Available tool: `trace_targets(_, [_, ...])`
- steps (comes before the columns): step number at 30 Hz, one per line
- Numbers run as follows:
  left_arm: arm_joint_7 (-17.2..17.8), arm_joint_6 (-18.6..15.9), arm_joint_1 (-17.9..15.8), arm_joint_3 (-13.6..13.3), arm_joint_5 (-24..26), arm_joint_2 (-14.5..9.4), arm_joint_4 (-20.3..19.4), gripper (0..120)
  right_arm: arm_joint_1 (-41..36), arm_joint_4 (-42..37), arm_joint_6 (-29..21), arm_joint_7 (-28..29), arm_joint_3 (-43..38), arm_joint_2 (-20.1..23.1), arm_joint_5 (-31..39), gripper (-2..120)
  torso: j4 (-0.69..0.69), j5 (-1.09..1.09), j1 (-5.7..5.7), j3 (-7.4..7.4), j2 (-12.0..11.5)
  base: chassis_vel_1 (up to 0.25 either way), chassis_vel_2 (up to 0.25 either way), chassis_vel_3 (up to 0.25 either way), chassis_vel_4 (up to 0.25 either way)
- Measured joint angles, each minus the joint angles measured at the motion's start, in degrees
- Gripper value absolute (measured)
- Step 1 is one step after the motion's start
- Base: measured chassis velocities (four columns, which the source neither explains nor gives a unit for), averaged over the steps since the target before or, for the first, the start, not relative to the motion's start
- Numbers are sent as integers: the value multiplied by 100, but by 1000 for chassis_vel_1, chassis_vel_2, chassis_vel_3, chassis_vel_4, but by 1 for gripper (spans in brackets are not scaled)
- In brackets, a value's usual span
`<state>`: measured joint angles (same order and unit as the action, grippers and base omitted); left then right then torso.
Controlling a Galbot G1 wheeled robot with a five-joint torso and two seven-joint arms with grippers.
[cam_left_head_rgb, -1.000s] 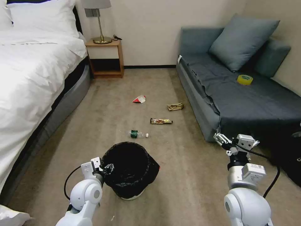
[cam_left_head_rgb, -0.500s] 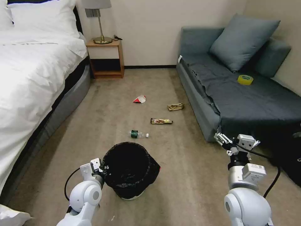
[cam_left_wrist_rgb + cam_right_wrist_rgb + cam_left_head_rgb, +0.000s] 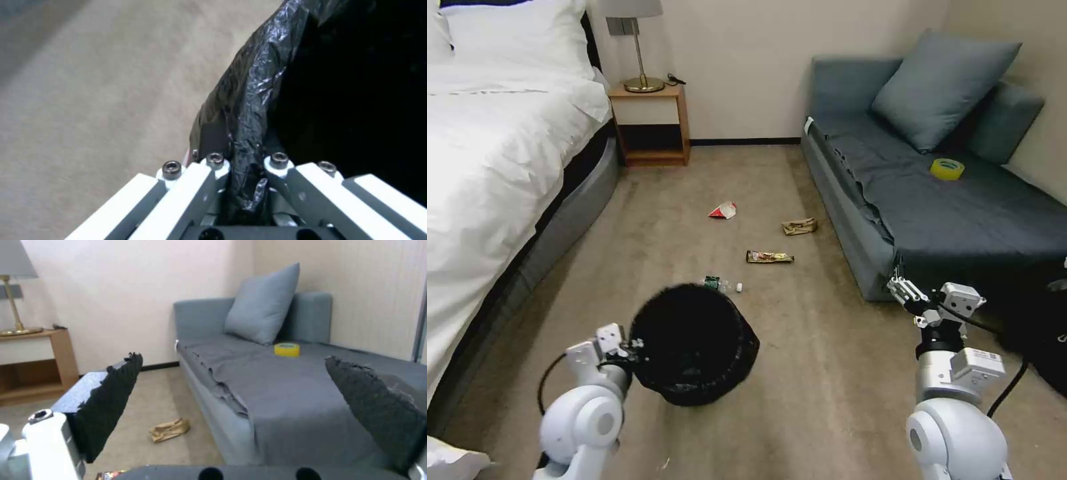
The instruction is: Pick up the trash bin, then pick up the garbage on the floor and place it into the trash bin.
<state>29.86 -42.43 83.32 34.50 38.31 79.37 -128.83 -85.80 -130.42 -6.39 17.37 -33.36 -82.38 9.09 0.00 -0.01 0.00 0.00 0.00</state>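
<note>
The trash bin (image 3: 694, 347), round and black with a bag liner, hangs tilted just off the carpet. My left gripper (image 3: 627, 343) is shut on its left rim. In the left wrist view the fingers (image 3: 213, 166) pinch the crinkled liner edge (image 3: 249, 100). The garbage lies beyond it: a clear bottle (image 3: 722, 285) partly behind the bin's rim, a snack wrapper (image 3: 769, 257), a tan paper wad (image 3: 800, 227) (image 3: 169, 430) and a red-and-white scrap (image 3: 724, 211). My right gripper (image 3: 904, 290) (image 3: 233, 373) stands open and empty by the sofa's front corner.
A white bed (image 3: 494, 167) lines the left, a grey sofa (image 3: 947, 207) the right, with a yellow tape roll (image 3: 948, 169) on it. A wooden nightstand (image 3: 650, 123) with a lamp stands at the back wall. A dark bag (image 3: 1040, 333) sits at far right.
The left arm has lifted the bin and drawn it left; it now tilts, its white base no longer shows, and its rim covers part of the bottle. The right gripper barely shifted.
</note>
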Motion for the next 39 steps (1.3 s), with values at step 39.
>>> trace_targets(39, [-242, 29, 232, 813, -380, 242, -279, 3, -218, 241, 818, -680, 191, 145, 115, 100, 0, 1, 0, 0, 0, -61, 62, 61, -62])
